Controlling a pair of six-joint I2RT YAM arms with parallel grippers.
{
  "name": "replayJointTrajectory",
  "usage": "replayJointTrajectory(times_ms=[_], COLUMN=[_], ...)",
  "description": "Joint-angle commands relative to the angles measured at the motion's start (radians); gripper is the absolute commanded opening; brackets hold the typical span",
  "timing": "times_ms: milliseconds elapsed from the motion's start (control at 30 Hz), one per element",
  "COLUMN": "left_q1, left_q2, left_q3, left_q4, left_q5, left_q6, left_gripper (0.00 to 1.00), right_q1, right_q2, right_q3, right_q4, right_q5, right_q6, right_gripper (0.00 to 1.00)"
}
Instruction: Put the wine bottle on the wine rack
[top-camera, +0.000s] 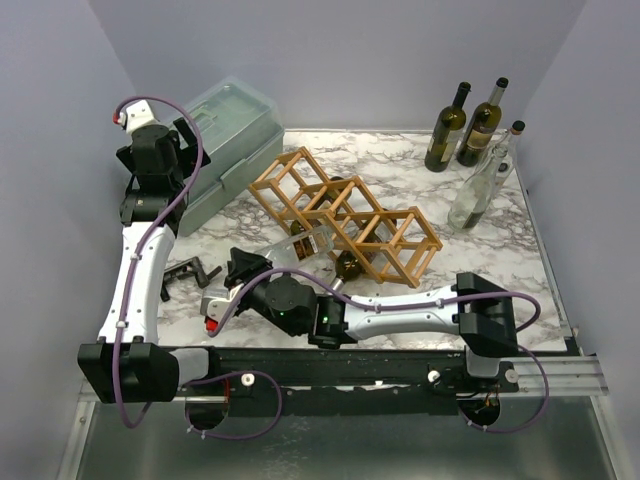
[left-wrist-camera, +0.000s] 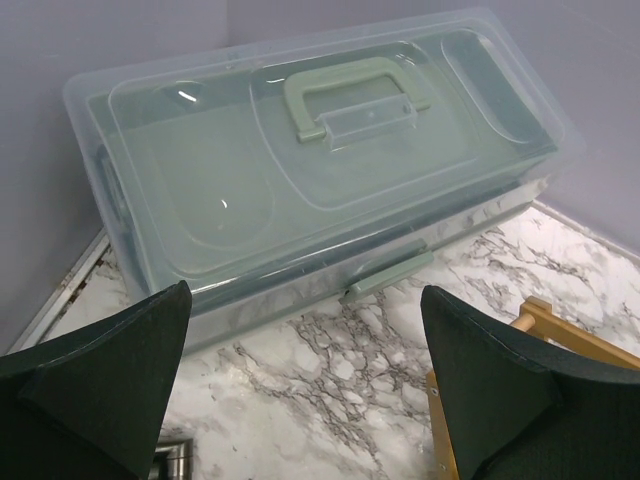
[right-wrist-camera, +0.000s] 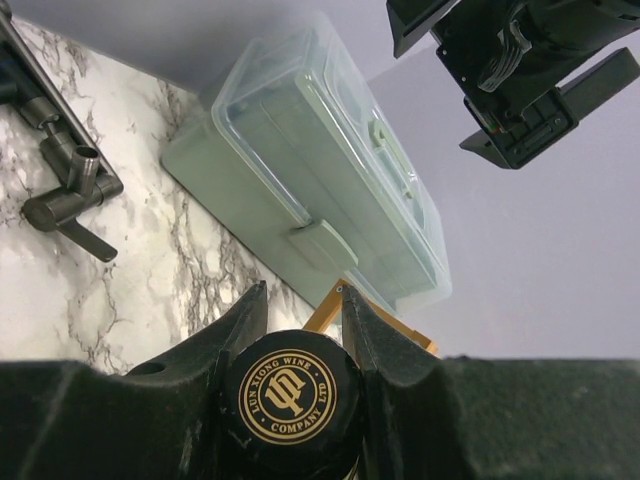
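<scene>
Snugly btwn R fingers (right-wrist-camera: 243, 322): wine bottle (right-wrist-camera: 288, 400)

Inspection of your left arm (top-camera: 140, 260): it rises from its base at the near-left corner, the forearm running up and away and the wrist bent forward at the top. The left gripper (left-wrist-camera: 300, 390) has its jaws spread wide, with nothing between them. Your right arm (top-camera: 400, 315) lies low, reaching leftward from its base along the near edge. The right gripper (right-wrist-camera: 298, 300) is clamped, one finger pressed against each side of the wine bottle (right-wrist-camera: 290, 395) cap.
</scene>
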Motion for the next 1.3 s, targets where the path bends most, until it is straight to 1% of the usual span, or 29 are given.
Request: replayJointTrajectory(times_ms=[0, 300, 400, 500, 667, 800, 1033, 1167, 1267], left_q1=[0.014, 0.017, 0.016, 0.017, 0.017, 0.017, 0.017, 0.017, 0.017], left_q2=[-0.016, -0.021, -0.024, -0.024, -0.024, -0.024, -0.022, -0.022, -0.021], left_q3=[0.002, 0.002, 0.002, 0.000, -0.001, -0.001, -0.001, -0.001, -0.001], left_q4=[-0.012, -0.009, -0.010, -0.009, -0.006, -0.005, -0.004, -0.003, -0.003], left_q5=[0.004, 0.041, 0.042, 0.045, 0.063, 0.071, 0.086, 0.089, 0.097], left_q6=[-0.012, -0.015, -0.015, -0.015, -0.016, -0.015, -0.014, -0.013, -0.015], left_gripper=[0.98, 0.98, 0.99, 0.99, 0.98, 0.98, 0.99, 0.99, 0.99], right_q1=[0.009, 0.031, 0.031, 0.030, 0.027, 0.020, 0.016, 0.001, -0.006], right_q2=[0.006, 0.003, -0.021, -0.016, -0.015, 0.000, 0.004, -0.005, 0.004], right_q3=[-0.008, 0.011, -0.028, -0.035, -0.088, -0.137, -0.122, -0.165, -0.205], right_q4=[0.146, 0.084, 0.067, 0.076, 0.130, 0.232, 0.238, 0.263, 0.325], right_q5=[0.061, 0.098, 0.055, 0.063, 0.044, 0.050, 0.038, 0.023, 0.012], right_q6=[-0.150, -0.200, -0.199, -0.211, -0.276, -0.336, -0.373, -0.381, -0.422], right_gripper=[0.01, 0.01, 0.01, 0.01, 0.01, 0.00, 0.01, 0.00, 0.00])
